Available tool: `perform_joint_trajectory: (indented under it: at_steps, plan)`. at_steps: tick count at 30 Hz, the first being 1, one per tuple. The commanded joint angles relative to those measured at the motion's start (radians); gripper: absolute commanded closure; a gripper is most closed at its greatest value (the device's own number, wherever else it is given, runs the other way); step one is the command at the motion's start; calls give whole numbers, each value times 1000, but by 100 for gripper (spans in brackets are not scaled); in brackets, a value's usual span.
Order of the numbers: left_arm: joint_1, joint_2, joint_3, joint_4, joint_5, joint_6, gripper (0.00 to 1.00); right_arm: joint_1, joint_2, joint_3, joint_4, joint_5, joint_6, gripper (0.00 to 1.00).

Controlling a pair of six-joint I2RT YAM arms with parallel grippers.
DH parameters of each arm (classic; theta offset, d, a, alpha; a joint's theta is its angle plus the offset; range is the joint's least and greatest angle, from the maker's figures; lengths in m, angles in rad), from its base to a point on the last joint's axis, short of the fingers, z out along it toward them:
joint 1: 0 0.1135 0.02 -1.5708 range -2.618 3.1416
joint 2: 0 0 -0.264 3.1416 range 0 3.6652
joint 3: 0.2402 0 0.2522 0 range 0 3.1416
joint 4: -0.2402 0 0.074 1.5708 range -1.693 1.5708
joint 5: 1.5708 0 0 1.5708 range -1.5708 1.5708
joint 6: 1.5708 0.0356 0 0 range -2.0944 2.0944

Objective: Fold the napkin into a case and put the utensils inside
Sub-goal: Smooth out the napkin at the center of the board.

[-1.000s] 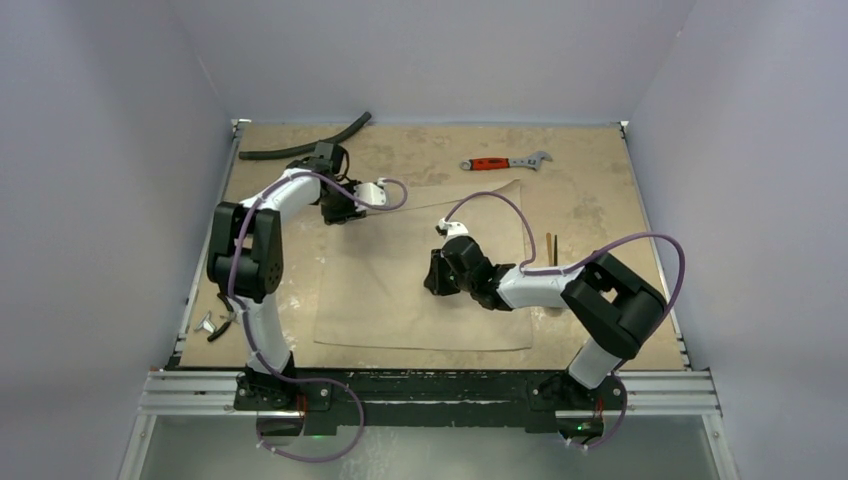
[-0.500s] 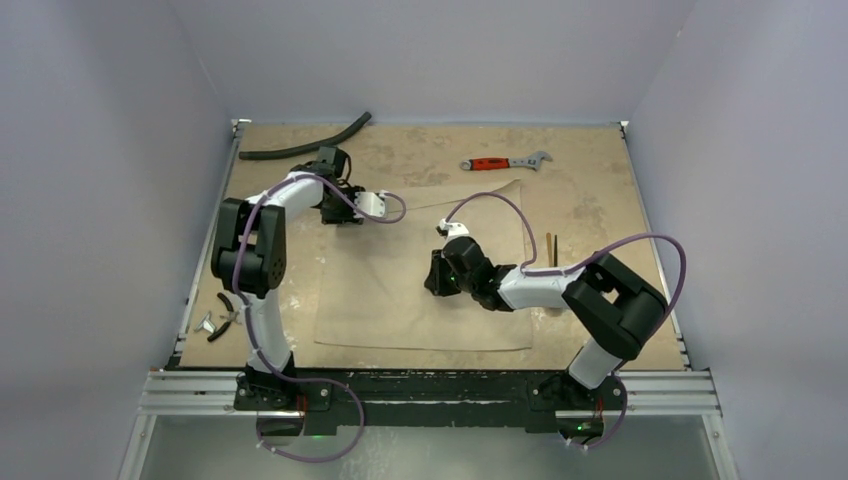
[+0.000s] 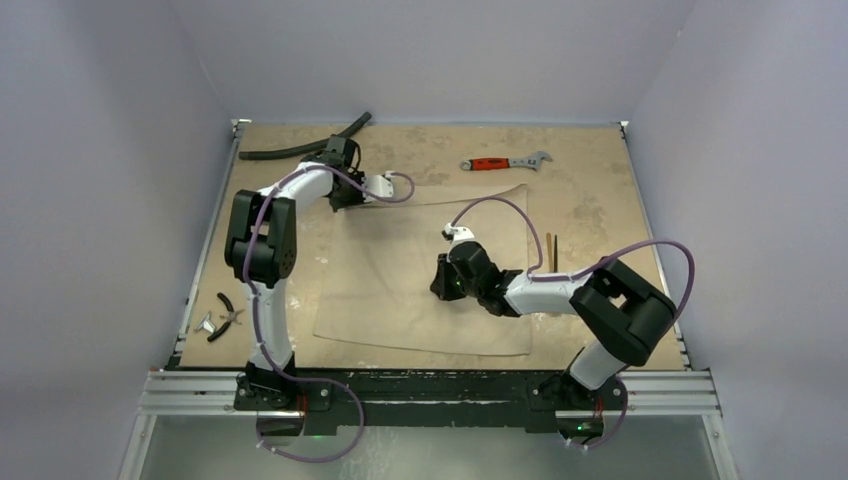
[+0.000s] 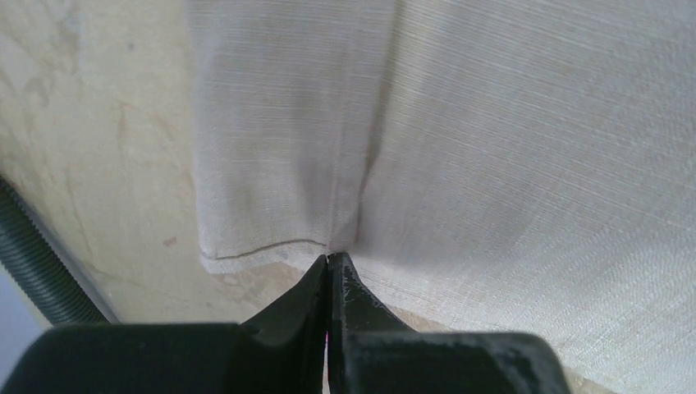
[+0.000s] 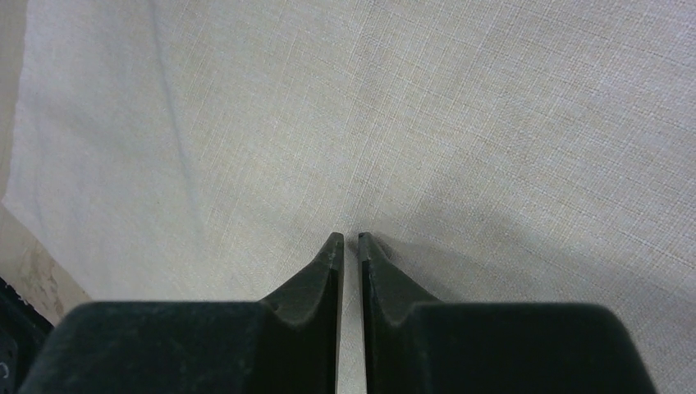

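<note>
The soft beige cloth napkin [image 3: 390, 290] lies partly folded, its far-left hem pinched in the closed left gripper [image 4: 329, 261], while the right gripper [image 5: 350, 238], jaws a slit apart, sits over its middle.

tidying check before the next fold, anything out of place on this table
A red wrench and black hose at the far edge and pliers at the near left are not tableware. The napkin lies slightly askew.
</note>
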Motion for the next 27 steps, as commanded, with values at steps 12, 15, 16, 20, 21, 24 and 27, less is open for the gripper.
perform_joint_trajectory:
  at_steps: [12,15,16,20,21,24,27]
  plan:
    - [16,40,284,-192,199,-269,96,-1,-41,-51,-26,-26,-13,89]
    - [-29,-34,160,-78,176,-299,75,-5,-56,-22,-40,-17,1,89]
    - [-42,-60,114,10,162,-338,74,-12,-62,15,-48,-8,-5,89]
    - [-47,-135,26,58,186,-492,73,-97,-82,166,-95,-1,-46,89]
    - [-34,-157,12,43,217,-507,73,-126,-81,197,-92,-15,-55,90]
    - [7,-214,1,-55,310,-501,73,-180,-8,316,-94,-33,-85,91]
    - [11,-271,-49,-168,361,-455,72,-185,121,455,-97,-55,-99,93]
